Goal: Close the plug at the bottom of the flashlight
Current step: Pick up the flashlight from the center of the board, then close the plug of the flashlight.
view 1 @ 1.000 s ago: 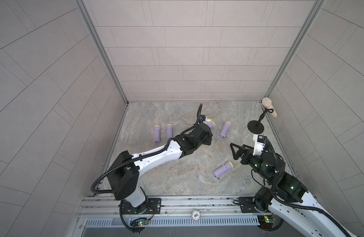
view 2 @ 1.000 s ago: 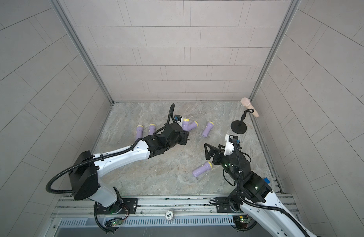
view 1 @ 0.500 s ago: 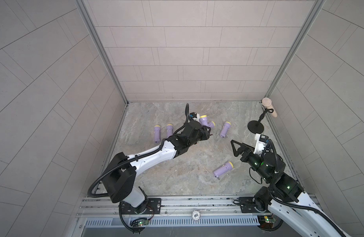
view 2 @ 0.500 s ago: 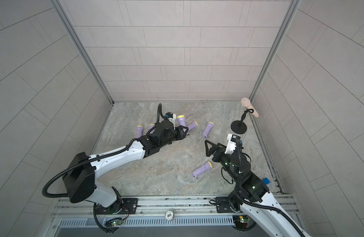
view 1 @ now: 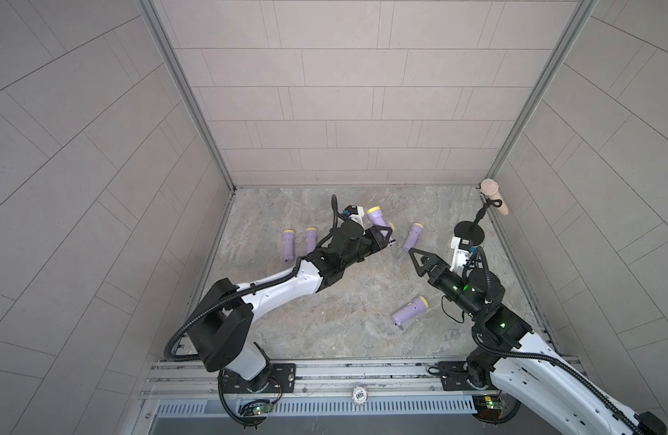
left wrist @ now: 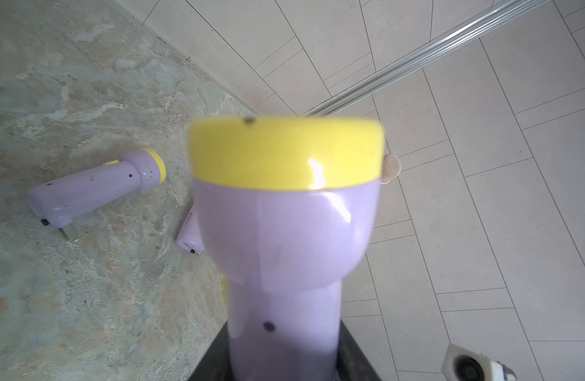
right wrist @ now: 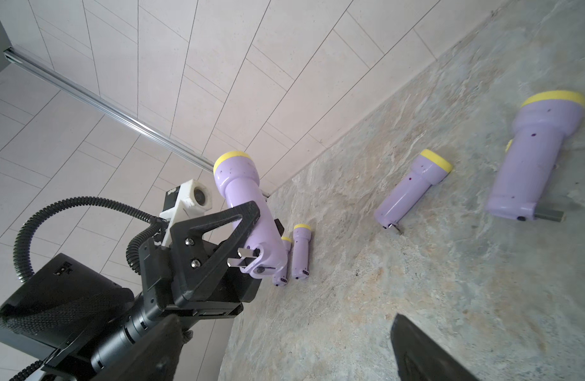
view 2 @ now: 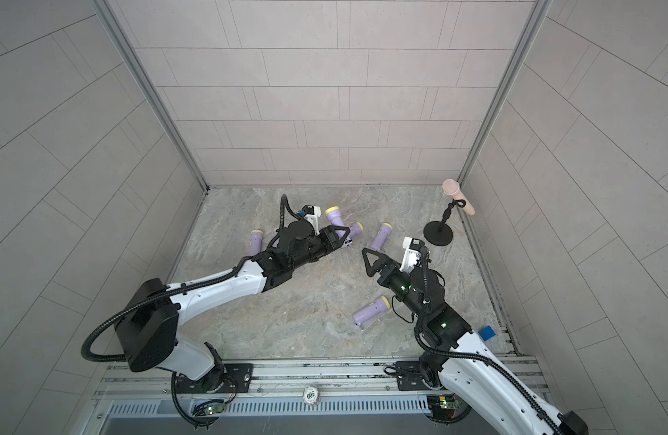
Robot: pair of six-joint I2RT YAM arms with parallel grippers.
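We see the flashlight (right wrist: 243, 204), a smooth, glossy cylinder of lilac plastic that widens to a round head with a yellow ring. The left gripper (right wrist: 251, 237) is clamped on its narrow handle. One black triangular finger (right wrist: 215, 227), with a rough grainy surface, presses the near side, and the second is mostly hidden behind the body. The head reaches well beyond the fingertips, above the marbled stone table (right wrist: 449, 280). The plug (right wrist: 240, 259), two flat metal prongs, sticks out sideways from the bottom end, in front of the near finger. The right gripper (view 1: 417, 260) stands wide apart and empty, away from the flashlight.
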